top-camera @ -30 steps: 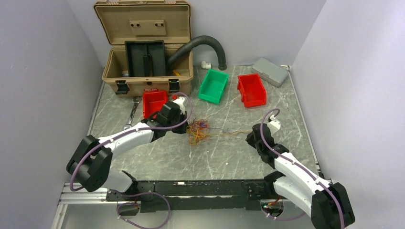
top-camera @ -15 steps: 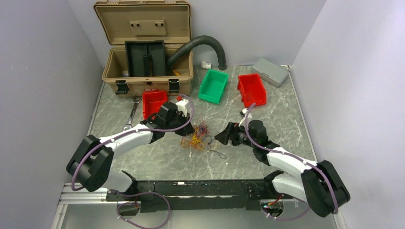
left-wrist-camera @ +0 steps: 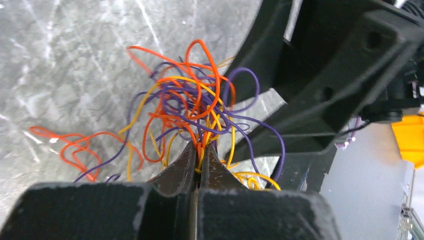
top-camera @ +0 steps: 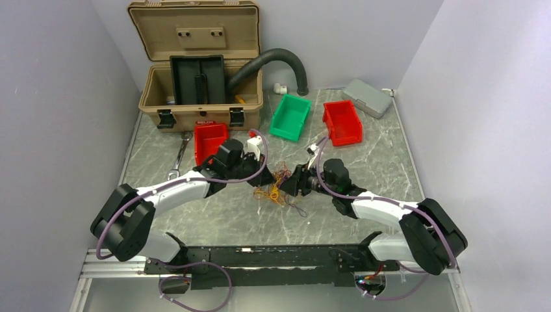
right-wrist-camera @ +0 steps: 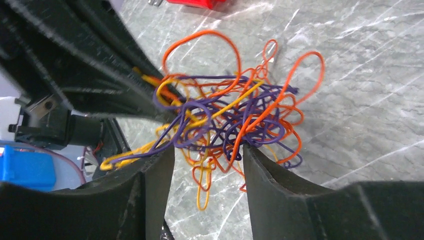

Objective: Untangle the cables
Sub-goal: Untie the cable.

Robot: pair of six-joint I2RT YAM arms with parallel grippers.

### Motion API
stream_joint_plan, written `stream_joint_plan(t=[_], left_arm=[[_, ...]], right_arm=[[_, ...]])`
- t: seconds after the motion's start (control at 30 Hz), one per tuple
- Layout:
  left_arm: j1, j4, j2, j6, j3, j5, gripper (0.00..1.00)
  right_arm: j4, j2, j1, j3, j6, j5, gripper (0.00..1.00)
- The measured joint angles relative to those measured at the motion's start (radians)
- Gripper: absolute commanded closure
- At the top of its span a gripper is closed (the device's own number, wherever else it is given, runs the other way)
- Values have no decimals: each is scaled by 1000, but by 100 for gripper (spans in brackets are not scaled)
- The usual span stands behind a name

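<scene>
Cables [top-camera: 275, 185]: one loose knot of hair-thin wires, orange, yellow and purple, near the middle of the grey marbled table [top-camera: 377, 166], between the two grippers. A few strands trail toward the near edge.

Left gripper [top-camera: 258, 175]: comes in from the left, at the knot's left side. In the left wrist view its jaws are pressed together, and several orange and yellow strands are pinched at the tips [left-wrist-camera: 200, 149]. The rest of the tangle [left-wrist-camera: 192, 107] fans out beyond them.

Right gripper [top-camera: 296, 182]: comes in from the right, close against the knot. In the right wrist view its fingers stand apart [right-wrist-camera: 207, 157], and the lower loops of the tangle [right-wrist-camera: 232, 117] hang into the gap. I cannot tell whether either pad touches a wire. The left gripper's dark body is just behind the knot in this view.

Around: an open tan toolbox [top-camera: 195, 71] at the far left, with a red bin [top-camera: 208, 138] in front of it. A green bin [top-camera: 290, 117], a second red bin [top-camera: 342, 122] and a grey case [top-camera: 367, 97] sit farther right. All are well apart from the wires.
</scene>
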Motion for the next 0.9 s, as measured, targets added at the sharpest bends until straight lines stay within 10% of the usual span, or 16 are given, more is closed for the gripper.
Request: stream_joint_plan(t=[0.07, 0.1, 0.83, 0.9], left_arm=[[-16, 24, 0, -1, -6, 15, 100], [-25, 32, 1, 0, -9, 21, 100], [-64, -273, -177, -158, 17, -603, 100], [-42, -328, -177, -161, 17, -672, 100]], right_arm=[[-2, 11, 2, 3, -6, 16, 98], [-12, 12, 3, 4, 0, 43, 100], [-694, -399, 51, 48, 496, 1013, 100], [-772, -375, 25, 49, 508, 1102, 82]])
